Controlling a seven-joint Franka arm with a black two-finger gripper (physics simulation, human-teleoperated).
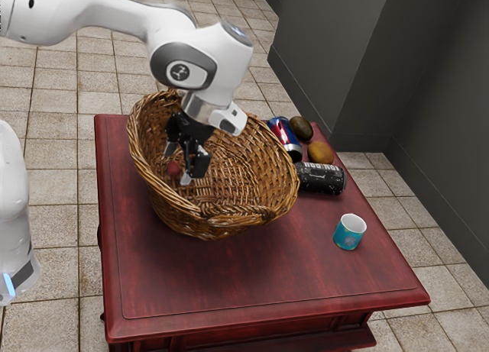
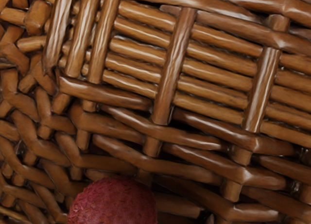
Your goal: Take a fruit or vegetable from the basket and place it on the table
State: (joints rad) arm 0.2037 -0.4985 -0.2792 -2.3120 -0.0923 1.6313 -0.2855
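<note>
Clock dirs read on ext. view, 12 at its top edge. We have the gripper down inside the wicker basket, toward the 9 o'clock side of its hollow. Fingers stand apart, approx. partway open by our reading, w/ a clear gap betw. the tips; we see no grip on anything. The round red fruit is in the bskt, low by the fingertips, at abt 7 o'clock from the gripper's black body. Rel. to the two tips: it lies at approx. 6 o'clock from the upper one and at 10–11 o'clock from the lower one, v. close to the latter; whether they touch we can't tell. Wrist view: we get the same fruit in close-up, rough-skinned, pinkish red, just under the hand, w/ woven wicker around it. Bskt stands on the dark red table. Outside the bskt, clock taken from its ctr: red-and-blue can and dark brown oval item, both approx. 2 o'clock; yellow-brown roundish item, just short of 3; black can on its side, 3 o'clock, near the bskt rim; teal cup, pale inside, upright at 4 o'clock, well apart from the bskt. White arm comes in from 10–11 o'clock, over the bskt.
</note>
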